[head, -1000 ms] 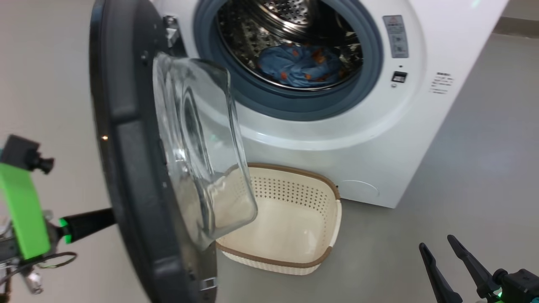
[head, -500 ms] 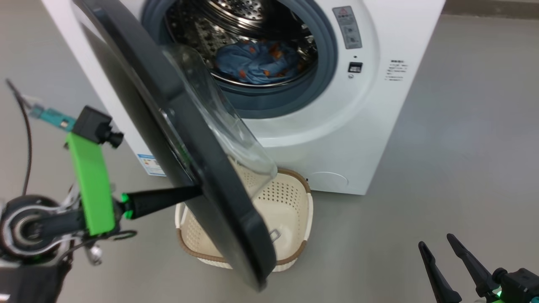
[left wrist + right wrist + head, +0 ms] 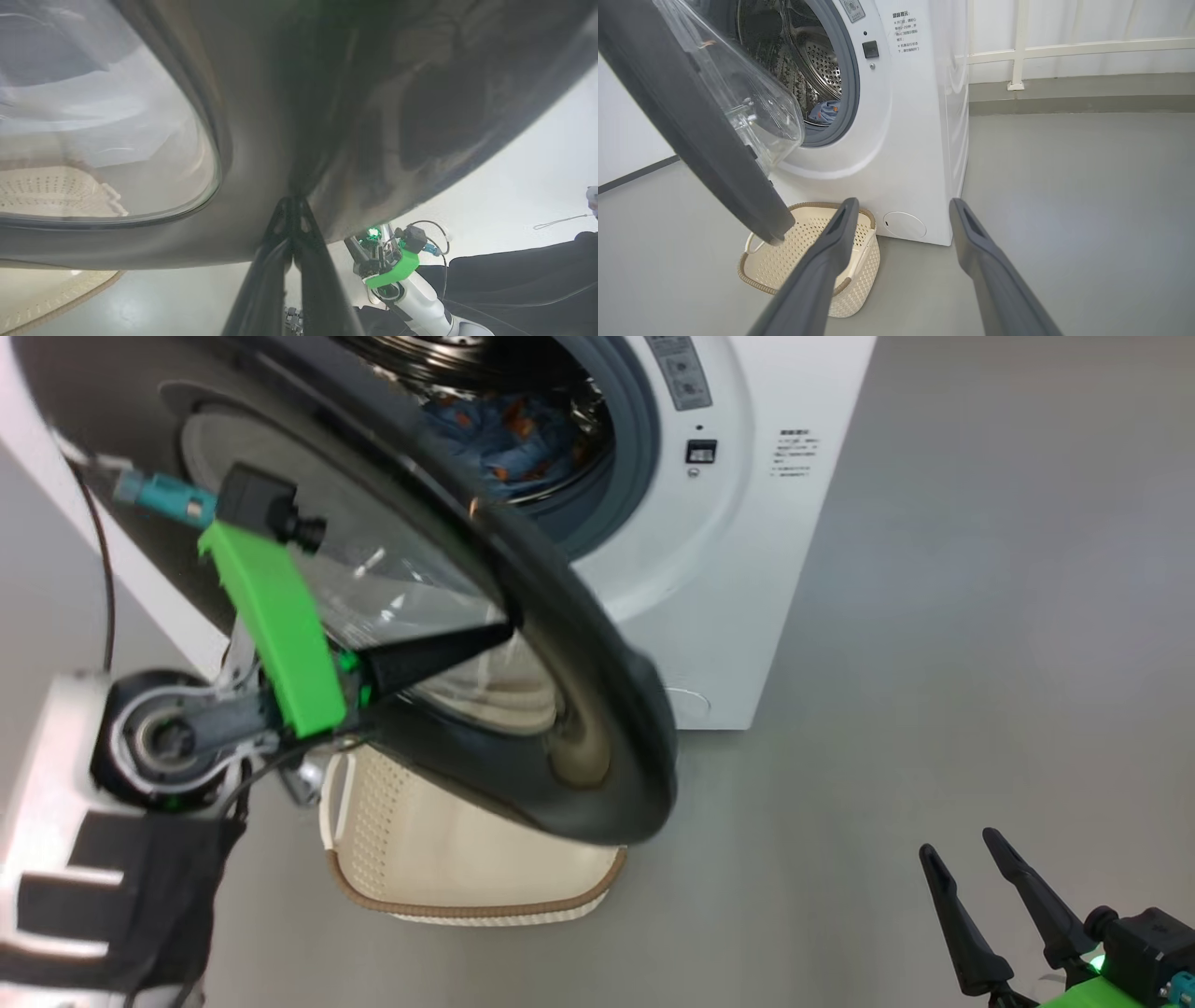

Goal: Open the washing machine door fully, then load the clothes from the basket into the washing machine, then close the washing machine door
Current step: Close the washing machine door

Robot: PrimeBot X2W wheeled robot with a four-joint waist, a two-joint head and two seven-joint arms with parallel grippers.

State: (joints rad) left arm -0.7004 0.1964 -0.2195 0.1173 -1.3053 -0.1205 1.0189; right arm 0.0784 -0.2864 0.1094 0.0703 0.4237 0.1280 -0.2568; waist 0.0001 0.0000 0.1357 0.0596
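The washing machine door [image 3: 569,644], black-rimmed with a bulging glass window, stands half swung across the washing machine [image 3: 747,569]. My left gripper [image 3: 504,635] is shut, its tips pressed against the door's outer black rim [image 3: 327,93]. Blue clothes [image 3: 509,434] with orange figures lie in the steel drum, also glimpsed as clothes [image 3: 825,111] in the right wrist view. The cream basket [image 3: 467,905] sits on the floor below the door and looks empty where its inside shows. My right gripper [image 3: 956,842] hangs open at the lower right, holding nothing, well away from the machine.
Grey floor [image 3: 980,616] stretches open to the right of the machine. A white railing and wall [image 3: 1017,46] run behind it. A round service hatch [image 3: 904,225] sits low on the machine's front, beside the basket [image 3: 808,261].
The head camera has shifted. The door has swung from wide open towards the drum opening, with my shut left gripper moving along against its outer face. The right gripper has moved a little sideways.
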